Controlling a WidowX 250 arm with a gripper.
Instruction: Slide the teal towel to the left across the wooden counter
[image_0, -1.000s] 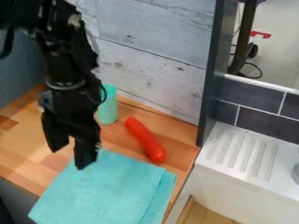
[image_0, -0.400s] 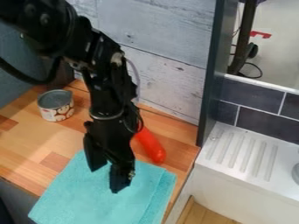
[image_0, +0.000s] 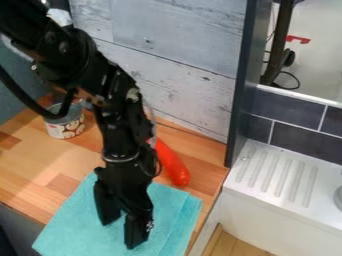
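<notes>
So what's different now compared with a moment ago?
The black gripper went towards the picture's right, then nearer its bottom edge, and is now further over the turquoise cloth. Its fingers are apart; nothing was taken hold of or let go. The cloth and the long red object stayed where they were.

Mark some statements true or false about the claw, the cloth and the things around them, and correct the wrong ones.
1. The claw is over the folded teal cloth. True.
2. The claw is closed tight. False: it is open, its fingertips apart.
3. The can lies on its side. False: it stands upright.
4. The long red object lies on the white ribbed drainer. False: it lies on the wooden counter, close to the cloth.
5. The can stands on the wooden counter. True.
</notes>
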